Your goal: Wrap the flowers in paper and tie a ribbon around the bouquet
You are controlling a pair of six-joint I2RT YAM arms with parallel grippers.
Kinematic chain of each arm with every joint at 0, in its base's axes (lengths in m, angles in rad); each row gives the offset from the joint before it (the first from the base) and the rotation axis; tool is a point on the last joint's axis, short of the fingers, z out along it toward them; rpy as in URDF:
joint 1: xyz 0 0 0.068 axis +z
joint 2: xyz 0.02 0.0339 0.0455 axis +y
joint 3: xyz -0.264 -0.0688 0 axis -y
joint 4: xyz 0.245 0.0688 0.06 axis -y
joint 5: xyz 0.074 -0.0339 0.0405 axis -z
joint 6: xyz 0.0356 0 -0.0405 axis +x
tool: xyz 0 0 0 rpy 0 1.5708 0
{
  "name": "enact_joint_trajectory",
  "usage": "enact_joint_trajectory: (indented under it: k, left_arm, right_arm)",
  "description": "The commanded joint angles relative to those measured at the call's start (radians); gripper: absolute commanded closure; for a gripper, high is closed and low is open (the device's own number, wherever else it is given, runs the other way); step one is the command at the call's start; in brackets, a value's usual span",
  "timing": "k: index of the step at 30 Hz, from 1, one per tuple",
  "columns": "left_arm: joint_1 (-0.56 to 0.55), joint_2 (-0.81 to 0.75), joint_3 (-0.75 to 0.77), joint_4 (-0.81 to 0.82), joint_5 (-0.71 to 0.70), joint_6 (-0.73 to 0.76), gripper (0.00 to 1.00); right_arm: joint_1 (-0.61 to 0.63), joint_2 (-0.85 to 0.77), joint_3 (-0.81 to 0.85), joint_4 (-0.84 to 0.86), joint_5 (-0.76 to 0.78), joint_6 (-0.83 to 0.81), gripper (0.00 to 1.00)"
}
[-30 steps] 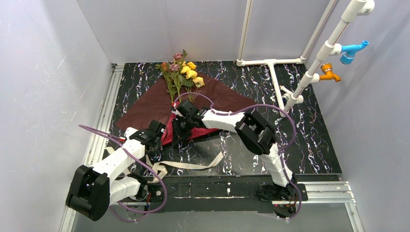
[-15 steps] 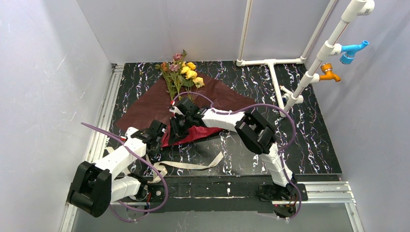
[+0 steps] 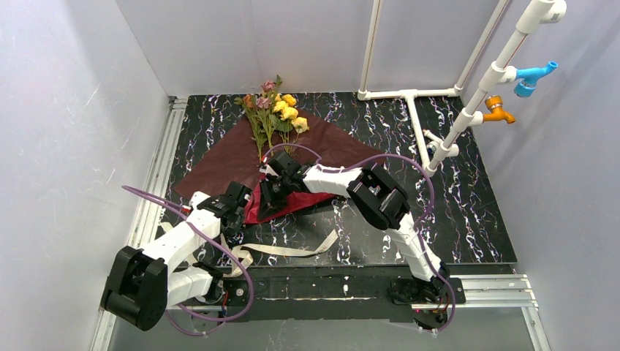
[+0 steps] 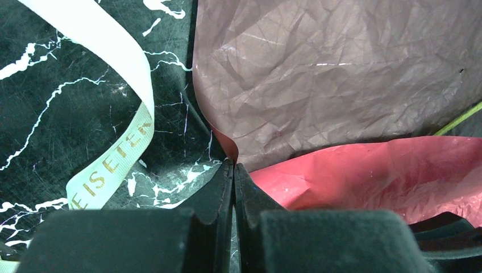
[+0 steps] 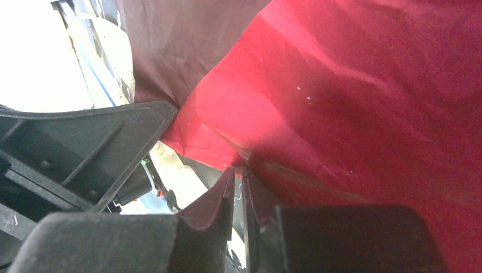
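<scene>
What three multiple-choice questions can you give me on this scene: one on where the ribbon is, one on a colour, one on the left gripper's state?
1. Where does the ribbon lie?
A. On the table, in front of the paper
B. Over the flowers
C. On the white pipes

2. What colour is the paper's folded-up underside?
A. Green
B. Brighter red
C. White

3. What is the left gripper doing?
A. Open above the flowers
B. Shut on the ribbon
C. Shut on the paper's edge

Answers:
1 A: it curls on the dark tabletop near the front edge.
2 B: the lifted part shows bright red against the dark top side.
3 C: its fingers pinch the paper's corner.
</scene>
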Motion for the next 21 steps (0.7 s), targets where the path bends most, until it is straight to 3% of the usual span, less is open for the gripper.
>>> enact_joint_trajectory:
  k: [1,10,16,21]
  left_arm:
    - [0.001,-0.045,0.044,-0.021,-0.025,0.107,1.0]
    - [-0.034,-0.049,0.153,-0.009,-0.067,0.374,1.0]
    - [-0.041,-0.056,0.161,-0.001,-0.067,0.426,1.0]
    - [-0.051,-0.043,0.184,0.083,-0.035,0.629,1.0]
  right_arm:
    - [0.001,0.04,-0.001,-0.059,0.105,-0.049,0.81]
    - [-0.043,-0.01,0.099,-0.181,0.167,-0.089,0.8]
    - [-0.059,0.071,0.212,-0.241,0.181,-0.106,0.8]
    - [-0.059,0.119,0.228,-0.209,0.167,-0.084,0.81]
